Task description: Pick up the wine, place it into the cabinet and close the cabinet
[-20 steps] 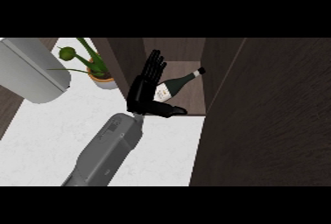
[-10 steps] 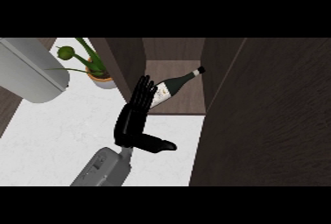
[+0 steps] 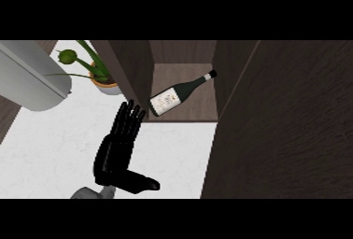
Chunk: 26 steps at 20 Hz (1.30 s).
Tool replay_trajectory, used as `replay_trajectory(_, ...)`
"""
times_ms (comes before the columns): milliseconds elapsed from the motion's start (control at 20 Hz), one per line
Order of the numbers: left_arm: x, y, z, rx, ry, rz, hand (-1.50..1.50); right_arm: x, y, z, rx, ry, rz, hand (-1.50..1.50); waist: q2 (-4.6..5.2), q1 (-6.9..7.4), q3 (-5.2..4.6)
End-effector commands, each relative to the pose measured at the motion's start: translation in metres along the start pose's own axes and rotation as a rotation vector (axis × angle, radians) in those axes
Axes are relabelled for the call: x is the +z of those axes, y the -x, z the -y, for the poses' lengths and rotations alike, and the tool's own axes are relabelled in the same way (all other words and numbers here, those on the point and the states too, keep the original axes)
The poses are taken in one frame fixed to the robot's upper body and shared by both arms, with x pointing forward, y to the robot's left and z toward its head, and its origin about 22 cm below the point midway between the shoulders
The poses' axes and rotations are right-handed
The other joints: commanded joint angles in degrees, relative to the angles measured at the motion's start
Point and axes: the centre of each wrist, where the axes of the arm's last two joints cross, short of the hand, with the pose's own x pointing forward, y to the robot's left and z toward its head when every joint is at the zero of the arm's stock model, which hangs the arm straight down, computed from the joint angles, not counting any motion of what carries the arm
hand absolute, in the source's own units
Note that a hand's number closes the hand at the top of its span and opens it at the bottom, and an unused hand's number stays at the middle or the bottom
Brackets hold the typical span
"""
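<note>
The wine bottle, dark green with a white label, lies tilted on the floor of the open cabinet, neck pointing up and right. Its base end sits at the cabinet's front edge. My left hand is over the white counter, below and left of the bottle. It is open with straight fingers pointing up the view and the thumb sticking out to the right. The fingertips are a short gap from the bottle's base and hold nothing. My right hand does not show.
The dark wooden cabinet door stands open and fills the right side. A potted green plant stands just left of the cabinet's side wall. A large grey rounded object lies at upper left. White counter spreads under the hand.
My left hand has drawn back from the bottle toward the lower edge. The bottle stays lying in the cabinet.
</note>
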Motion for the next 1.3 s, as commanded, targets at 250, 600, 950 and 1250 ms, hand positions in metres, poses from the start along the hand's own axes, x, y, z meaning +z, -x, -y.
replay_trajectory(250, 0.020, -0.037, -0.040, -0.060, -0.023, 0.083, -1.50, 0.014, -0.040, -0.007, -0.155, -0.336, -0.031, 1.50, 0.10, 0.45, 0.01)
replay_trajectory(600, 0.047, -0.068, -0.085, -0.115, -0.064, 0.099, -1.50, 0.018, -0.054, -0.011, -0.191, -0.433, 0.020, 1.50, 0.16, 0.47, -0.07)
replay_trajectory(950, 0.035, -0.102, -0.116, -0.131, -0.064, 0.097, -1.50, 0.016, -0.050, -0.021, -0.204, -0.429, 0.069, 1.50, 0.21, -0.04, -0.09)
replay_trajectory(1250, 0.046, -0.104, -0.126, -0.105, -0.057, 0.110, -1.50, 0.013, -0.057, -0.025, -0.207, -0.479, 0.061, 1.50, 0.30, 0.49, -0.31)
